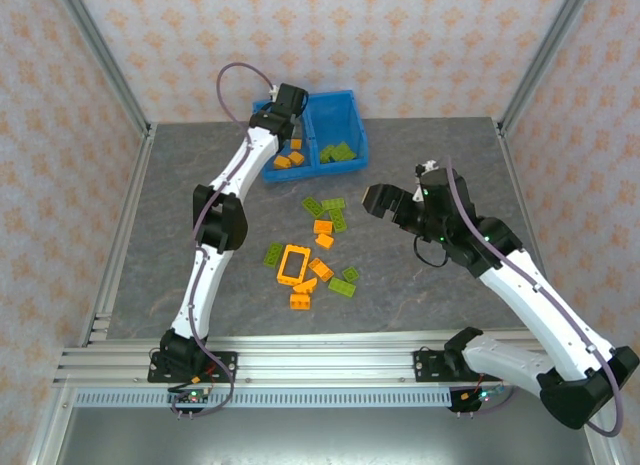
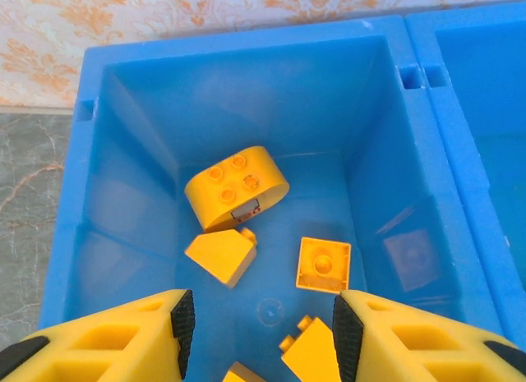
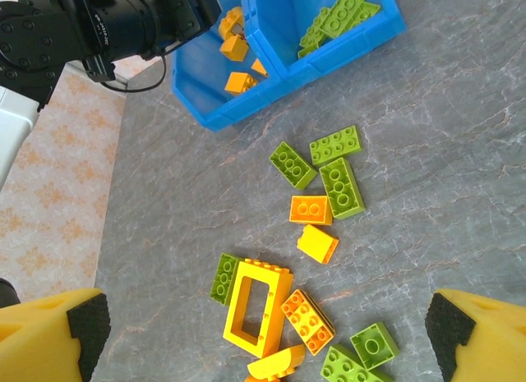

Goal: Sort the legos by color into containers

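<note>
- Two robot arms reach out over a grey, stone-patterned table (image 1: 250,310) with wallpapered panels around it.
- At the far edge of the table stands a blue bin (image 1: 335,113), split by a divider into two compartments side by side.
- The left compartment (image 2: 131,168) holds only orange legos. There is a rounded four-stud brick (image 2: 237,187), a sloped piece (image 2: 220,255) just in front of it and a square single-stud brick (image 2: 323,264). Another orange piece (image 2: 308,345) is partly cut off at the bottom of the left wrist view.
- The right compartment (image 3: 345,49) holds a small heap of lime green bricks (image 3: 341,12).
- The left gripper (image 2: 263,337) hangs above the left compartment, its jaws spread apart with nothing between them.
- The right gripper (image 1: 378,200) hovers over the table just right of the loose pile, its jaws spread wide and empty.
- About a dozen legos lie loose on the table between the arms, orange and green mixed together.
- Nearest the bin, three green bricks (image 3: 335,144) sit close together, with two small orange bricks (image 3: 311,209) just on the near side of them.
- The large orange frame (image 3: 265,273) lies flat in the middle of the pile. A green brick (image 3: 223,278) touches its left side and a studded orange brick (image 3: 307,319) lies against its right.
- Closest to the arm bases lies an orange brick, with two more green pieces (image 3: 374,345) and a curved orange piece (image 3: 275,364) just beyond it.
</note>
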Available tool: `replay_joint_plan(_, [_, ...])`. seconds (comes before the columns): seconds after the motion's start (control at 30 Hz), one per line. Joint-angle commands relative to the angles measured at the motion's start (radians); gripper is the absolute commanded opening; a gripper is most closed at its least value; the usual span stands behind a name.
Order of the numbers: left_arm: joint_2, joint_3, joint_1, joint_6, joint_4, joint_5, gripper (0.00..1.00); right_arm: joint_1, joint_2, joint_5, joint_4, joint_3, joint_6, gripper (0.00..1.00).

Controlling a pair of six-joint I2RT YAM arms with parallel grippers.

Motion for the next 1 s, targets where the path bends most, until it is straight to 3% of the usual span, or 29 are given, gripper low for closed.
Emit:
replay_joint_plan(0.0, [-0.195, -0.071, -0.001, -0.056, -0.018, 0.056, 0.5, 0.006, -0.001, 0.035, -0.023, -0.002, -0.056, 1.0])
replay_joint_plan(0.17, [-0.569, -0.492, -0.001, -0.071, 0.174, 0.253, 0.52, 0.028, 0.111, -0.009, -0.035, 0.049, -0.207, 0.97])
replay_joint_plan(0.3, [-0.897, -0.812, -0.006, -0.027, 0.276, 0.398, 0.58, 0.047, 0.285, -0.073, -0.038, 0.122, -0.343, 0.97])
replay_joint_plan(0.47, [-1.21, -1.051, -0.021, 0.057, 0.18, 0.383, 0.65, 0.051, 0.544, -0.084, -0.067, 0.275, -0.452, 0.9])
replay_joint_plan(0.53, [-1.318, -1.13, -0.024, 0.123, 0.129, 0.442, 0.72, 0.055, 0.626, -0.096, -0.044, 0.309, -0.477, 0.88])
replay_joint_plan(0.67, [-1.472, -1.256, -0.036, 0.249, 0.019, 0.572, 0.86, 0.057, 0.772, -0.072, -0.02, 0.375, -0.521, 0.85])
replay_joint_plan(0.8, [-1.578, -1.373, -0.039, 0.334, -0.059, 0.564, 0.98, 0.068, 0.932, -0.037, -0.05, 0.512, -0.579, 0.82])
replay_joint_plan(0.97, [-1.621, -1.482, -0.039, 0.395, -0.055, 0.524, 1.0, 0.082, 1.103, 0.03, -0.096, 0.676, -0.622, 0.82])
